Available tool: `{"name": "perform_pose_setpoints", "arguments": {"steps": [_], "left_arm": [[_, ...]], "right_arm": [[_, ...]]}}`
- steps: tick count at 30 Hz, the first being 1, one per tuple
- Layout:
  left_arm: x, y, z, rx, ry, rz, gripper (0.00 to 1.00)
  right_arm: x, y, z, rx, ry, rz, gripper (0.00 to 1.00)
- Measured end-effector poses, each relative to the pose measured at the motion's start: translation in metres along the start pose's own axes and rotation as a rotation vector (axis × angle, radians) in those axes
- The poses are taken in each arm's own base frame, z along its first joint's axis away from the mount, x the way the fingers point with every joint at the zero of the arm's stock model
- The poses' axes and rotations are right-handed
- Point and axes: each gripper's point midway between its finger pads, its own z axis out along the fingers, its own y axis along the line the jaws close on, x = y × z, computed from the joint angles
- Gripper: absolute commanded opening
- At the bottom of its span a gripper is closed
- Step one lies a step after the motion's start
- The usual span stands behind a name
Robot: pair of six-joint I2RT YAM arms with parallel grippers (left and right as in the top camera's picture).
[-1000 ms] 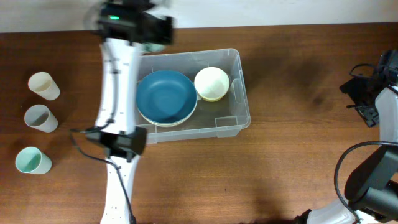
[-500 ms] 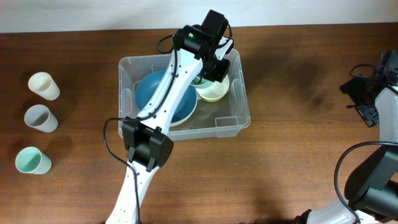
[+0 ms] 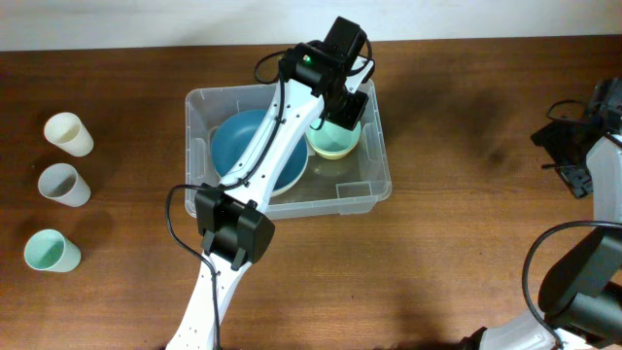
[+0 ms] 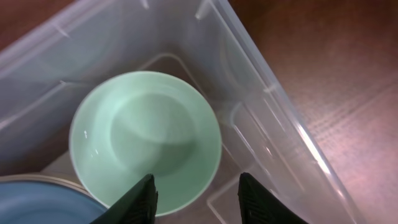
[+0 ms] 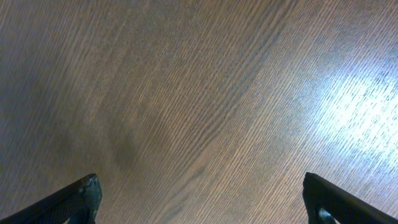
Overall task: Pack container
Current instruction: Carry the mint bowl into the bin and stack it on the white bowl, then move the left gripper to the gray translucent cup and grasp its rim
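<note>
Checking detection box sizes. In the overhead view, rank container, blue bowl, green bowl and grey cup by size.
1. Container
2. Blue bowl
3. Green bowl
4. Grey cup
The last two are close. The bowl looks only slightly larger and is partly covered.

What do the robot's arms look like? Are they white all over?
Not all over. The left arm has long white tubes joined by chunky black blocks. A thin black cable loops beside it, and there is a tiny green light near its wrist. Its fingers are black and tapered. The right arm is white and black too, with its own cable loop.
</note>
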Motion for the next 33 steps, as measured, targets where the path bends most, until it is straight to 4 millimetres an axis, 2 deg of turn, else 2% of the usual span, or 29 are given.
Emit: {"name": "perform_pose_setpoints", "arguments": {"steps": [2, 3, 4, 7, 9, 11, 14, 15, 18, 19, 21, 24, 28, 33], "left_arm": [[-0.003, 0.005, 0.000, -0.028, -0.013, 0.002, 0.55], [-0.005, 0.010, 0.000, -0.058, -0.022, 0.002, 0.64], [-0.006, 0.014, -0.001, -0.079, -0.025, 0.001, 0.99], [-0.002, 0.031, -0.009, -0.164, -0.012, -0.003, 0.99], [-0.003, 0.052, -0.023, -0.233, -0.018, -0.024, 0.99], [0.000, 0.079, -0.041, -0.308, -0.020, -0.056, 0.99], [0.018, 0.141, -0.082, -0.440, 0.002, -0.157, 0.99], [0.025, 0.154, -0.091, -0.461, 0.014, -0.188, 0.99], [0.071, 0.226, -0.131, -0.552, 0.085, -0.389, 0.99], [0.082, 0.241, -0.138, -0.566, 0.099, -0.437, 0.99], [0.111, 0.289, -0.157, -0.580, 0.104, -0.585, 0.99], [0.155, 0.346, -0.181, -0.561, 0.087, -0.782, 0.99], [0.213, 0.395, -0.203, -0.537, 0.081, -0.982, 0.99], [0.261, 0.414, -0.197, -0.460, 0.138, -1.121, 0.99]], "right_arm": [[0.000, 0.000, 0.000, 0.000, 0.000, -0.001, 0.99], [0.000, 0.000, 0.000, 0.000, 0.000, -0.001, 0.99], [0.000, 0.000, 0.000, 0.000, 0.000, -0.001, 0.99], [0.000, 0.000, 0.000, 0.000, 0.000, 0.000, 0.99], [0.000, 0.000, 0.000, 0.000, 0.000, -0.001, 0.99], [0.000, 0.000, 0.000, 0.000, 0.000, 0.000, 0.99], [0.000, 0.000, 0.000, 0.000, 0.000, -0.001, 0.99], [0.000, 0.000, 0.000, 0.000, 0.000, -0.001, 0.99], [0.000, 0.000, 0.000, 0.000, 0.000, -0.001, 0.99], [0.000, 0.000, 0.000, 0.000, 0.000, -0.001, 0.99], [0.000, 0.000, 0.000, 0.000, 0.000, 0.000, 0.99], [0.000, 0.000, 0.000, 0.000, 0.000, 0.000, 0.99], [0.000, 0.000, 0.000, 0.000, 0.000, 0.000, 0.99], [0.000, 0.000, 0.000, 0.000, 0.000, -0.001, 0.99]]}}
